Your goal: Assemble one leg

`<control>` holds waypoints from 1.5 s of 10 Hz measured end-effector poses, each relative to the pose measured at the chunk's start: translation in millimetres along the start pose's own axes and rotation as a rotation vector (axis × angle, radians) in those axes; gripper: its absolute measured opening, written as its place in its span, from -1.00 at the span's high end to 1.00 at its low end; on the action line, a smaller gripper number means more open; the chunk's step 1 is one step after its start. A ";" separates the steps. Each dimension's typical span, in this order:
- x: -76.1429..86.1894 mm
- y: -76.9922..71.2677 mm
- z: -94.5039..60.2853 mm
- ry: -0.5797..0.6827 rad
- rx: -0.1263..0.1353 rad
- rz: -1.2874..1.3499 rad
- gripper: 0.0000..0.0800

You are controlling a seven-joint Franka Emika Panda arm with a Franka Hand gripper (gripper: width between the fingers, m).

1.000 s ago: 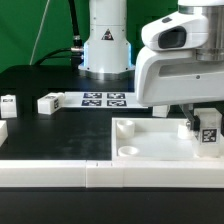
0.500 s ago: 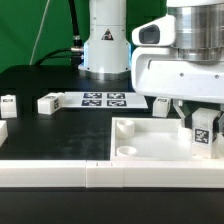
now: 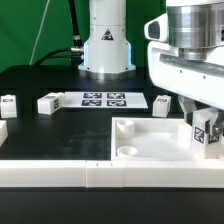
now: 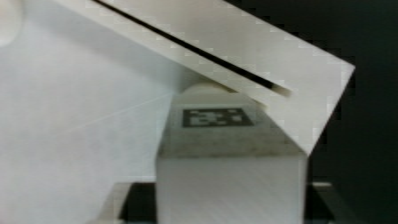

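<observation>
My gripper [image 3: 203, 118] is shut on a white leg [image 3: 207, 135] with a black-and-white tag, held upright over the right front corner of the large white recessed panel [image 3: 150, 140]. In the wrist view the leg [image 4: 228, 150] runs out from between the dark fingers [image 4: 146, 200], its tagged end toward the panel's corner rim [image 4: 267, 70]. I cannot tell whether the leg touches the panel. Two more small white legs [image 3: 47, 103] [image 3: 9, 104] lie on the black table at the exterior view's left.
The marker board [image 3: 102, 99] lies flat behind the panel, in front of the robot base [image 3: 106, 50]. A white rail [image 3: 60, 176] runs along the table's front edge. Another white part [image 3: 162, 101] lies behind the panel.
The arm has turned at the wrist and the held leg has barely moved, staying over the panel's right front corner.
</observation>
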State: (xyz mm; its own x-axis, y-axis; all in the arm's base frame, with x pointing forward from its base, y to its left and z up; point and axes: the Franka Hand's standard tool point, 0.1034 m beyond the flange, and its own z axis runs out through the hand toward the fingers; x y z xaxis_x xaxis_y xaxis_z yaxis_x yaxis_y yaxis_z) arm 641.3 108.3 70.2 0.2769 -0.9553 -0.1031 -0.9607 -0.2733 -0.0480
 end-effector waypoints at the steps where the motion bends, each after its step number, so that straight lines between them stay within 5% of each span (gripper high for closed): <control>1: -0.9 0.1 0.0 0.004 -0.001 0.098 0.27; 6: -3.5 0.0 -0.3 0.000 -0.004 0.341 0.27; 7: -3.7 0.4 0.5 0.000 -0.006 0.316 -0.11; 8: -3.5 0.4 0.5 0.000 -0.006 0.272 -0.11; 9: -2.8 0.4 0.4 -0.001 -0.005 0.240 -0.45; 15: -14.4 0.0 0.5 -0.002 -0.022 -0.363 -0.62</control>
State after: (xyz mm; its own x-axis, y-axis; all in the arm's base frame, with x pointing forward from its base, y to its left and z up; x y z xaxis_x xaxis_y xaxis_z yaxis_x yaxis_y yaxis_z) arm 637.3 122.1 71.1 0.5999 -0.7956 -0.0848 -0.8001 -0.5969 -0.0600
